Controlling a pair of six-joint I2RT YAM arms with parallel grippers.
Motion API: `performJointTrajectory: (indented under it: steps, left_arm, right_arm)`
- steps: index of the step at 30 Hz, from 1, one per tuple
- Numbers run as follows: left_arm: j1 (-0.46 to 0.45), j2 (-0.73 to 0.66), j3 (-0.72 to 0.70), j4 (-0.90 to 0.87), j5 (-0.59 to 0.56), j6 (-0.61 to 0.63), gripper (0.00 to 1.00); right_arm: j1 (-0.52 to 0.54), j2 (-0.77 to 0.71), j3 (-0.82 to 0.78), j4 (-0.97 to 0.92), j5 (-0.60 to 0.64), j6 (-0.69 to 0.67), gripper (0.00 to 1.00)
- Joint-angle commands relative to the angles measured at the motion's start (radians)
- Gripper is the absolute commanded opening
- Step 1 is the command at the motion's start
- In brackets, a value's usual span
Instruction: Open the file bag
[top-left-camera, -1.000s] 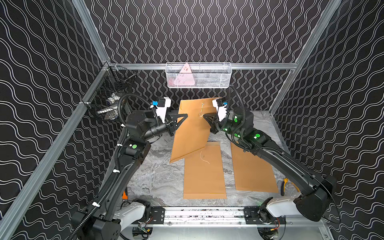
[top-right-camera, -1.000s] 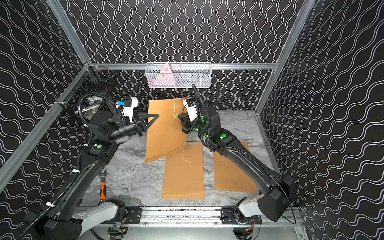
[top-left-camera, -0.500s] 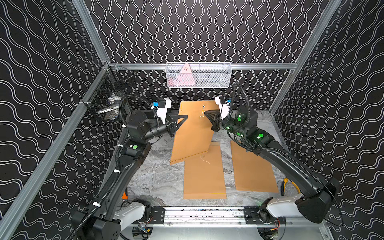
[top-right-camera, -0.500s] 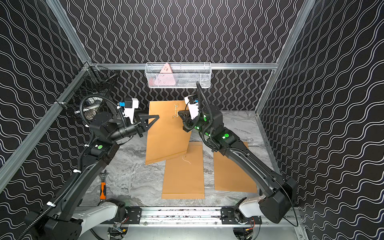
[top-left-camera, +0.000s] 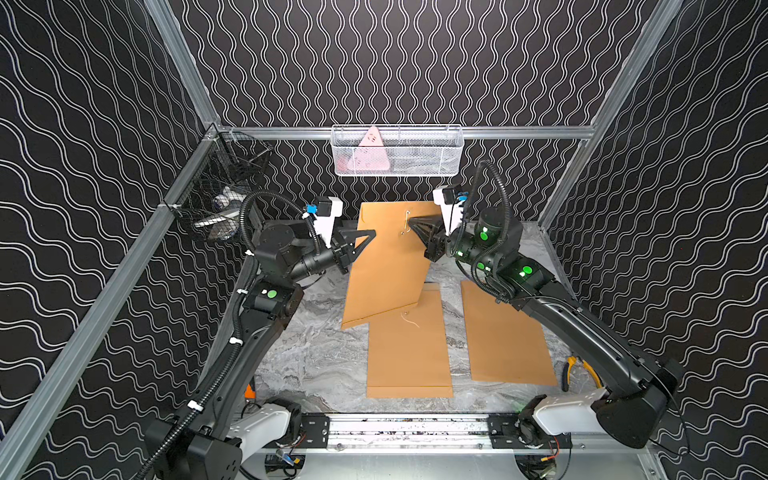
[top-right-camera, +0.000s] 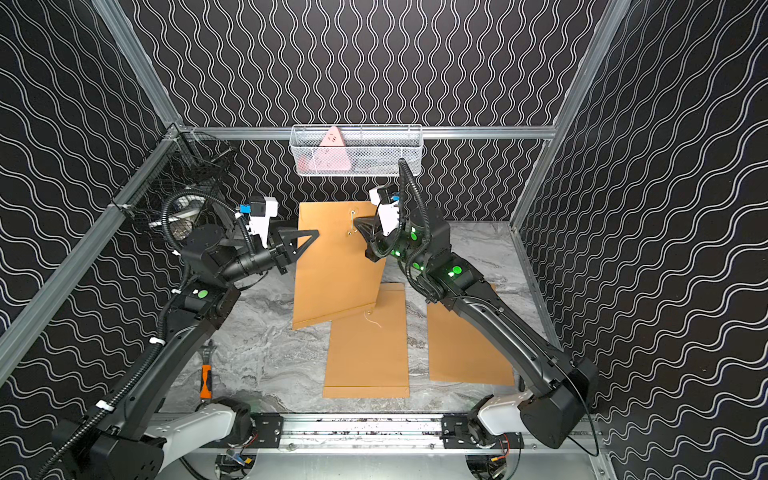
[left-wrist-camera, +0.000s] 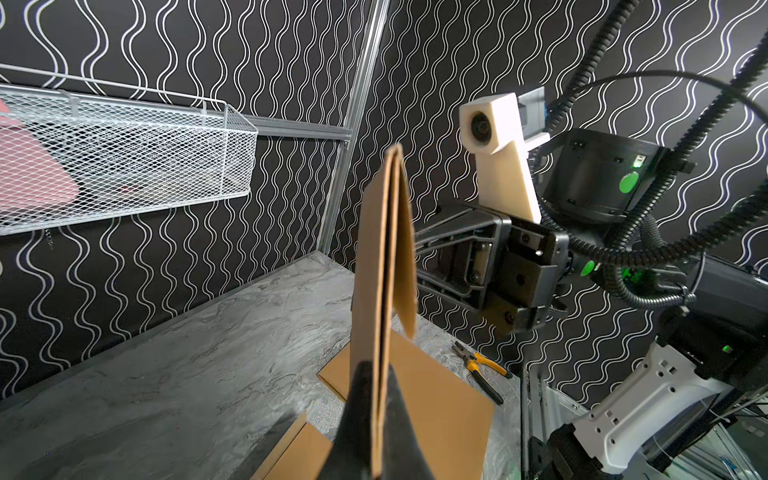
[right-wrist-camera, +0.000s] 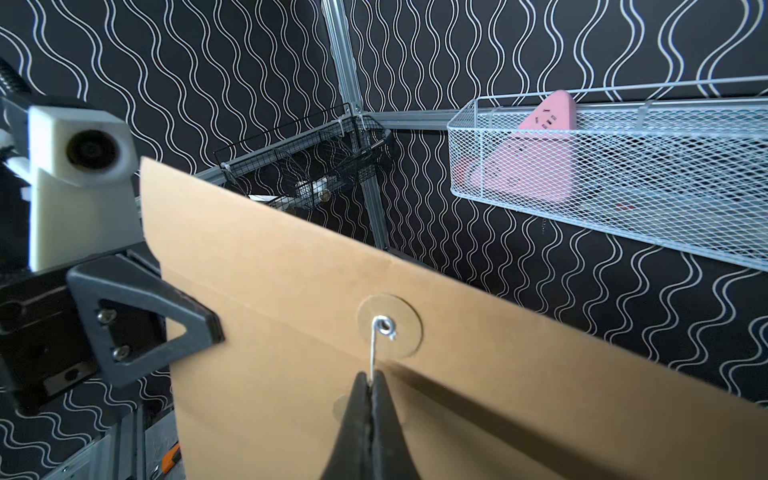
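— brown paper file bag (top-left-camera: 386, 266) hangs upright between the two pairs of fingers, its lower end near another bag (top-left-camera: 409, 353) lying flat on the grey table (top-left-camera: 316, 345). what could go wrong from here?
— the thin string (right-wrist-camera: 376, 349) could slip out of the right gripper (right-wrist-camera: 370, 382). if a turn is left around the lower disc (right-wrist-camera: 340, 405), a straight pull could snag and tear the flap (right-wrist-camera: 311, 274). a hard tug might also drag the bag out of the left gripper (left-wrist-camera: 377, 386).
— and the fingers?
— both pairs are pressed closed. the left pair pinches the bag's side edge, paper sandwiched between them. the right pair nips the string just below the upper disc (right-wrist-camera: 405, 332), where it hooks through an eyelet. whether those tips touch the paper, i cannot tell.
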Motion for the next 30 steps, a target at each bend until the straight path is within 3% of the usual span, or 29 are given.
performJointTrajectory:
  steps: [1,30]
  left_arm:
    - [0.0,0.002,-0.004,0.052,0.003,-0.014,0.0]
    - [0.0,0.003,-0.053,0.127,0.017,-0.059,0.0]
  right_arm:
    - [0.001,0.004,0.011,0.021,-0.013,-0.007,0.0]
    - [0.041,0.111,0.157,-0.026,-0.131,-0.004,0.0]
